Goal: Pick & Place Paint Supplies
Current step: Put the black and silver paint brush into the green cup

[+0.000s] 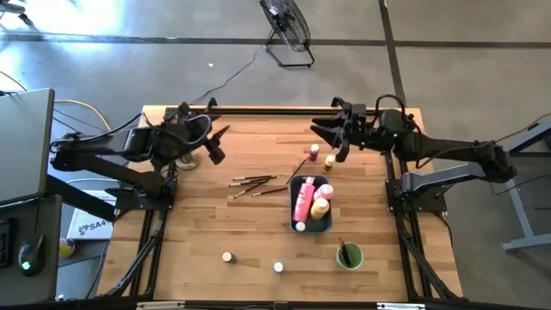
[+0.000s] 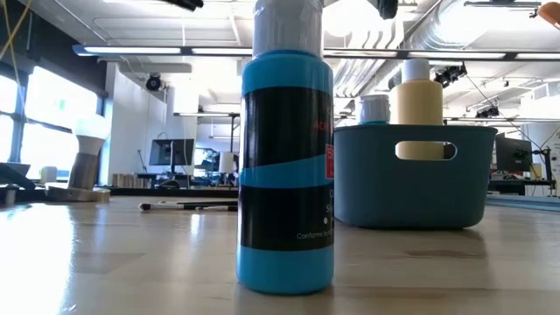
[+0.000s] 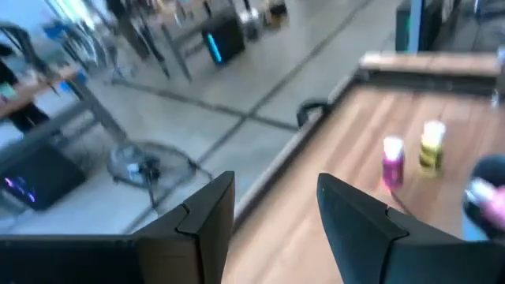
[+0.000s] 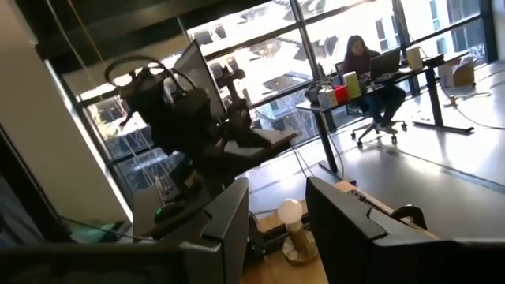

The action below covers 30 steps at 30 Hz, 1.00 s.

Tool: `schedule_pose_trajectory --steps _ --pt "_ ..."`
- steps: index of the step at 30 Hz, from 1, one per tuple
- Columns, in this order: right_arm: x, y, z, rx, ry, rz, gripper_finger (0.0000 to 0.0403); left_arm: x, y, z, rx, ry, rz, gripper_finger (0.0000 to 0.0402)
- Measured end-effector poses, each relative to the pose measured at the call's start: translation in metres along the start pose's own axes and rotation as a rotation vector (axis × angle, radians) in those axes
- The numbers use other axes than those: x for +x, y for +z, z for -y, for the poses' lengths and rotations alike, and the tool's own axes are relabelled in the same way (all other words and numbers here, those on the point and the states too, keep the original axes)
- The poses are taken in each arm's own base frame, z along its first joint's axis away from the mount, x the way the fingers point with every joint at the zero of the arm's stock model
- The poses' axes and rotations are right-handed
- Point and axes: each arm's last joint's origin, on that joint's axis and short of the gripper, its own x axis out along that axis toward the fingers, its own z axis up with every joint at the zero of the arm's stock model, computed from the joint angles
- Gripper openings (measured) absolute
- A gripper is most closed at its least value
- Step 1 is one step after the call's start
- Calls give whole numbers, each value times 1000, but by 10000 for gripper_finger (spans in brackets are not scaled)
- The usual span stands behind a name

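Observation:
My left gripper [image 1: 221, 142] hangs open over the table's far left, and my right gripper [image 1: 325, 138] hangs open over the far right. Neither has anything between its fingers [image 3: 211, 214] [image 4: 230, 222]. Below the right gripper stand a small pink bottle [image 1: 314, 151] [image 3: 392, 162] and a small yellow bottle [image 1: 329, 161] [image 3: 431, 147] on the wood. Thin brushes [image 1: 256, 182] lie mid-table. The blue-grey tray [image 1: 328, 220] holds a pink squeeze bottle [image 1: 303, 200], a yellow one [image 1: 320, 207] and a small jar. Two pale-capped jars [image 1: 227, 257] [image 1: 278, 268] stand near the front edge; one is a blue bottle [image 2: 284, 166] close up in the low view.
A green cup [image 1: 349, 256] with a brush in it stands at the near right. A short stand with a round white top [image 2: 87, 157] [image 4: 290, 225] sits at the far left under the left arm. A floor fan [image 1: 288, 30] stands beyond the table. A person sits at a desk far off.

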Motion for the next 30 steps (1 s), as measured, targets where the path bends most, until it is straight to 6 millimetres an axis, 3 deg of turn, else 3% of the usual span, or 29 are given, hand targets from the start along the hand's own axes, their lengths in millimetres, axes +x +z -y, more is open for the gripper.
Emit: schedule_pose_trajectory --steps 12,20,26,30 --pt "0 1 0 -10 24 -3 121 9 -8 24 -4 -409 -76 177" --pt "-1 0 -2 -13 94 -34 121 14 -9 33 15 -508 -97 177" --pt "-1 0 -2 -14 92 -33 121 16 -7 34 161 -472 -44 177" --pt "-1 0 -2 -16 87 -31 121 15 -8 31 270 -572 -8 177"
